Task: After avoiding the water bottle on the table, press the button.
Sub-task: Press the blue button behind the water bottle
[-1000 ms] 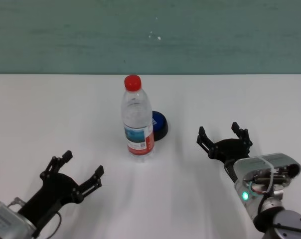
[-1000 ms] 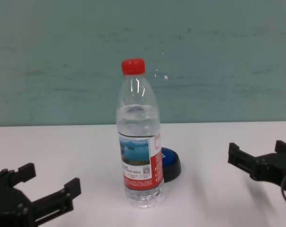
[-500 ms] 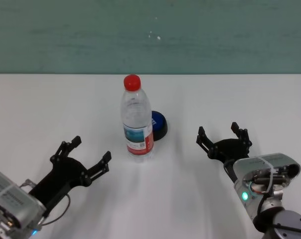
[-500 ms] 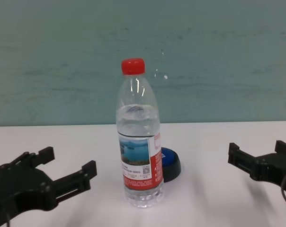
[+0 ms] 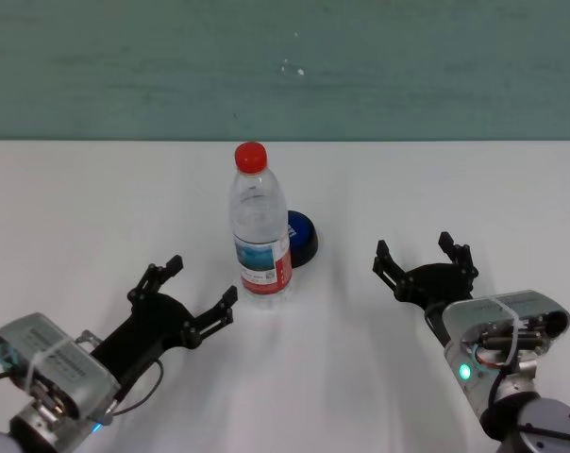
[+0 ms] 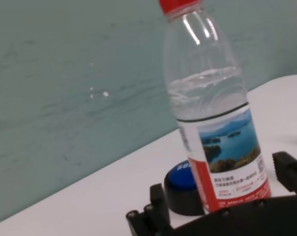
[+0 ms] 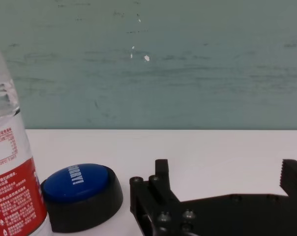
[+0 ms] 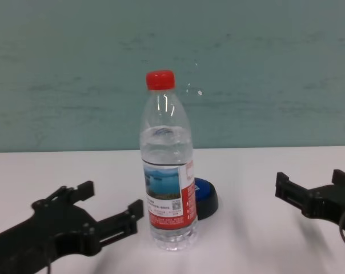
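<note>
Moved: left gripper (image 5: 197, 287) closer to the water bottle (image 5: 261, 226) than a second ago, now just beside its base on the robot's left, not touching as far as visible.
Unmoved: right gripper (image 5: 425, 260), same spot well off to the bottle's right, parked low over the bench (image 5: 96, 208).
Left gripper state: spread wide, nothing between the fingers.
Right gripper state: also spread wide and empty.
Bottle: upright mid-bench, red cap on, water inside.
Button (image 5: 300, 236): right behind the bottle, a bit to the right; blue top, black base, partly hidden by the bottle from the head and chest.
Left wrist view only: button peeking out past the label, bottle filling most of the frame between the finger tips.
Right wrist view only: clean look at the button's blue dome with white lettering, too small to read, bottle's red label panel beside it.
Chest view: near finger tip just short of the bottle's lower label.
</note>
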Action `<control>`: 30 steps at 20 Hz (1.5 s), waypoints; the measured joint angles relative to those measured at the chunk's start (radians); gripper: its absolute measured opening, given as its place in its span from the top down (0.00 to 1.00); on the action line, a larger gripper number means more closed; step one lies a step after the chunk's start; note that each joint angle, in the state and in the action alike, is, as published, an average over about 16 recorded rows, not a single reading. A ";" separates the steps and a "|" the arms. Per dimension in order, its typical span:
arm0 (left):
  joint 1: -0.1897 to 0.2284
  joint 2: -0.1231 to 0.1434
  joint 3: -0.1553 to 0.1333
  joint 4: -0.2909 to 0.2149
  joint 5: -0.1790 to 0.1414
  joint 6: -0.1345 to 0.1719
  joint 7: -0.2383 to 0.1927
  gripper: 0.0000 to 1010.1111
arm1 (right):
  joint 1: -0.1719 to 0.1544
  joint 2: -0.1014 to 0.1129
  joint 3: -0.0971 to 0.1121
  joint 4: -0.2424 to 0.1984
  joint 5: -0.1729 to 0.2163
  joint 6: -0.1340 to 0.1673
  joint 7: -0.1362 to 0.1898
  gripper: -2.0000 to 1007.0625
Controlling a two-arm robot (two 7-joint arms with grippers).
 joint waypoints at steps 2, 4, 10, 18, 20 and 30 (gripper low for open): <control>-0.012 -0.003 0.010 0.014 0.008 -0.003 0.002 0.01 | 0.000 0.000 0.000 0.000 0.000 0.000 0.000 0.00; -0.023 -0.006 0.018 0.025 0.016 -0.005 0.005 0.01 | 0.000 0.000 0.000 0.000 0.000 0.000 0.000 0.00; -0.044 -0.015 0.033 0.050 0.033 -0.012 0.016 0.01 | 0.000 0.000 0.000 0.000 0.000 0.000 0.000 0.00; -0.054 -0.022 0.037 0.063 0.042 -0.017 0.027 0.01 | 0.000 0.000 0.000 0.000 0.000 0.000 0.000 0.00; -0.054 -0.023 0.038 0.064 0.043 -0.018 0.029 0.01 | 0.000 0.000 0.000 0.000 0.000 0.000 0.000 0.00; -0.047 -0.019 0.036 0.057 0.045 -0.017 0.029 0.01 | 0.000 0.000 0.000 0.000 0.000 0.000 0.000 0.00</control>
